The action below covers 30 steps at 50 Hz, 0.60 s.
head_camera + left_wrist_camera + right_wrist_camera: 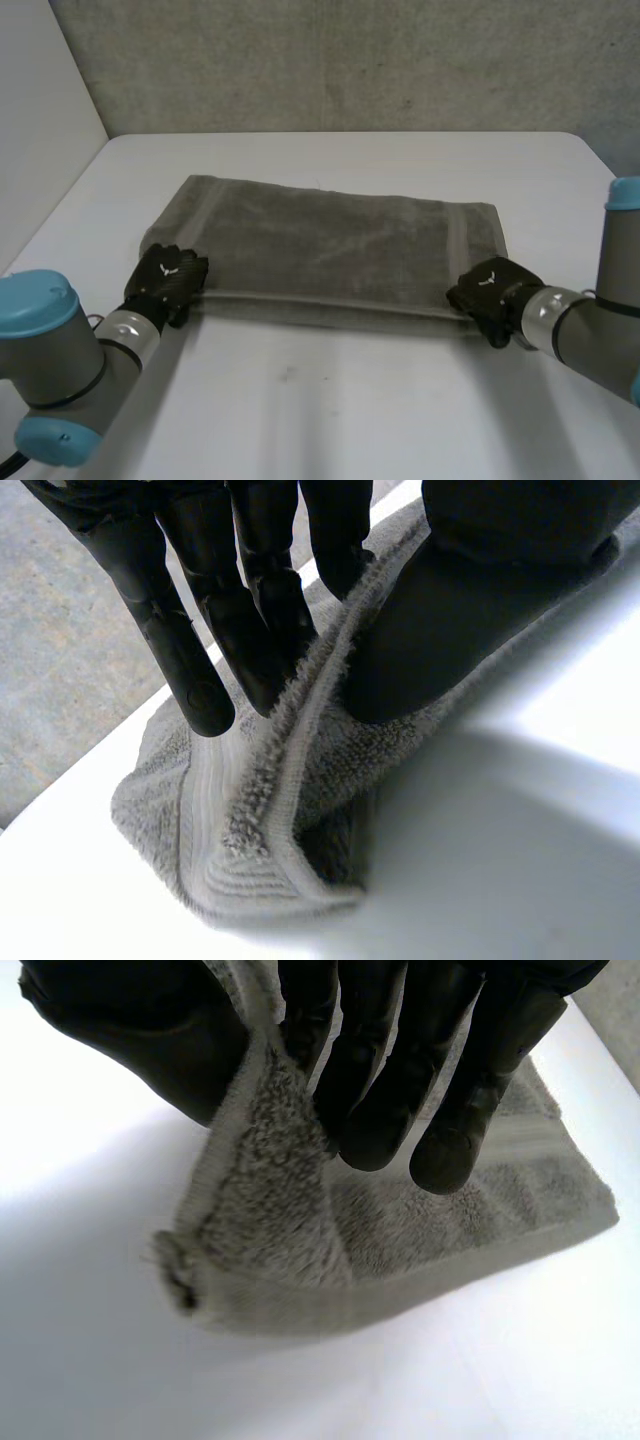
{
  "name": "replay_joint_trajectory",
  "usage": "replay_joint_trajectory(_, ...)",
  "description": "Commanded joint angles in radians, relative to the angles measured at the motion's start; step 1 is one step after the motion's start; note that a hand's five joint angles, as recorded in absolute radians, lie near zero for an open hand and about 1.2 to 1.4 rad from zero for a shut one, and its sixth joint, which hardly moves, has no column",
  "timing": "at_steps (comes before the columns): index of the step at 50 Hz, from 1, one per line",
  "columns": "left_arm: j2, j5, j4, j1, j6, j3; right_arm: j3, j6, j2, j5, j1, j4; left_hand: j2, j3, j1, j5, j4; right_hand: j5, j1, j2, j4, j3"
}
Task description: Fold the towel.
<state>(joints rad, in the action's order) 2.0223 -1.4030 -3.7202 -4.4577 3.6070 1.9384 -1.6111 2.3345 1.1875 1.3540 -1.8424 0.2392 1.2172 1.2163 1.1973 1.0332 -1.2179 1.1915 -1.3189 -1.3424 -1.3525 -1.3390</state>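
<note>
Pinching towel (330, 245) near-edge corners; left hand (168, 276); right hand (490, 290); table (340, 410) around

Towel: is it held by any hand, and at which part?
Both hands hold the towel. The left hand pinches its near edge by the left corner; the right hand pinches the same edge by the right corner.

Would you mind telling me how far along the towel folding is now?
Done: the towel looks folded once, two layers showing along its near edge. In hand: the left hand and the right hand each pinch a near corner. Left: probably carrying that edge over for another fold, then release.
</note>
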Motion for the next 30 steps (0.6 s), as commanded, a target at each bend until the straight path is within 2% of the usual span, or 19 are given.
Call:
replay_joint_trajectory(1,-0.04,0.001,-0.021,-0.009,0.007,0.01,-0.09,0.014,0.121,-0.01,0.043,-0.02,0.179,0.18,0.199,0.189,-0.178,0.03,-0.077,-0.054,-0.044,-0.057)
replay_joint_trajectory(6,-0.027,0.003,-0.084,-0.028,0.007,-0.006,-0.127,0.089,0.13,-0.012,0.066,-0.112,0.179,0.18,0.199,0.189,-0.178,0.03,-0.077,-0.054,-0.044,-0.057)
replay_joint_trajectory(7,-0.019,0.003,-0.11,-0.026,0.007,-0.012,-0.127,0.089,0.13,-0.012,0.066,-0.112,0.13,0.131,0.15,0.14,-0.129,0.03,-0.077,-0.054,-0.044,-0.057)
replay_joint_trajectory(8,-0.002,0.003,-0.131,-0.028,0.005,-0.018,-0.139,0.115,0.13,-0.015,0.087,-0.141,-0.022,-0.021,-0.002,-0.012,0.022,0.03,-0.077,-0.054,-0.044,-0.057)
replay_joint_trajectory(9,-0.002,0.003,-0.132,-0.028,0.005,-0.018,-0.139,0.115,0.13,-0.015,0.088,-0.141,-0.023,-0.022,-0.003,-0.014,0.024,0.03,-0.077,-0.054,-0.044,-0.057)
replay_joint_trajectory(11,0.036,-0.002,-0.155,-0.028,0.007,-0.026,-0.165,0.141,0.132,-0.032,0.136,-0.187,-0.251,-0.25,-0.231,-0.242,0.252,0.03,-0.077,-0.054,-0.044,-0.057)
replay_joint_trajectory(16,0.058,-0.001,-0.158,-0.034,0.007,-0.026,-0.176,0.155,0.13,-0.079,0.175,-0.208,-0.357,-0.356,-0.337,-0.348,0.358,0.03,-0.077,-0.054,-0.044,-0.057)
replay_joint_trajectory(20,0.059,-0.002,-0.155,-0.038,0.009,-0.021,-0.19,0.158,0.132,-0.113,0.221,-0.215,-0.378,-0.377,-0.358,-0.369,0.379,0.03,-0.077,-0.054,-0.044,-0.057)
replay_joint_trajectory(30,0.042,-0.002,-0.142,-0.091,0.007,-0.004,-0.194,0.169,0.132,-0.118,0.247,-0.242,-0.384,-0.383,-0.364,-0.375,0.385,0.03,-0.077,-0.054,-0.044,-0.057)
